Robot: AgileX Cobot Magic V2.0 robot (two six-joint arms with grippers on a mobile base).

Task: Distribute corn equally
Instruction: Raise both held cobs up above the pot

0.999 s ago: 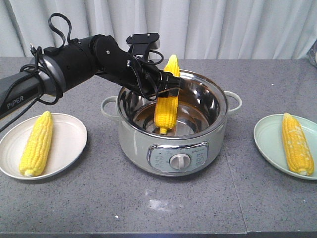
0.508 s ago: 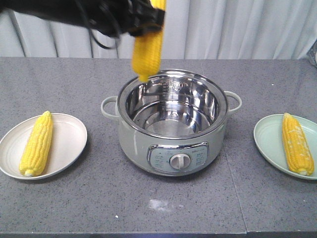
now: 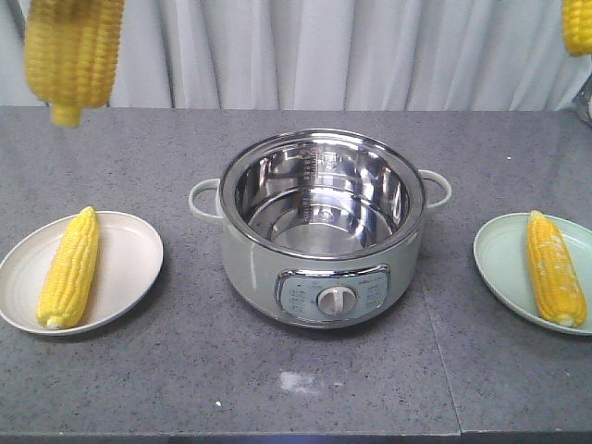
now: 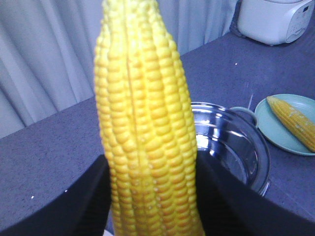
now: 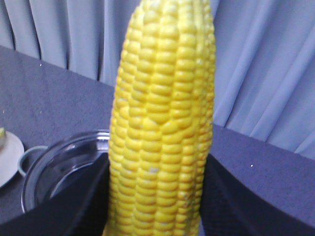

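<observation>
My left gripper (image 4: 150,196) is shut on a yellow corn cob (image 4: 147,123) that stands upright between its dark fingers (image 4: 83,201). In the front view this corn (image 3: 72,55) hangs high at the top left, above the table. The right gripper (image 5: 155,196) is shut on another cob (image 5: 165,123), whose lower end shows at the top right corner (image 3: 578,26). One cob (image 3: 69,268) lies on the white plate (image 3: 129,268) at the left. Another cob (image 3: 555,268) lies on the pale green plate (image 3: 499,259) at the right. Both arms are outside the front view.
A steel electric pot (image 3: 319,231) with two side handles stands at the table's middle, nothing inside it. A white rice cooker (image 4: 275,19) sits at the far table corner. Grey curtains hang behind the table.
The left arm lifted its cob out of the pot and carried it up and to the left, leaving the front view. A second cob's end now shows at the top right.
</observation>
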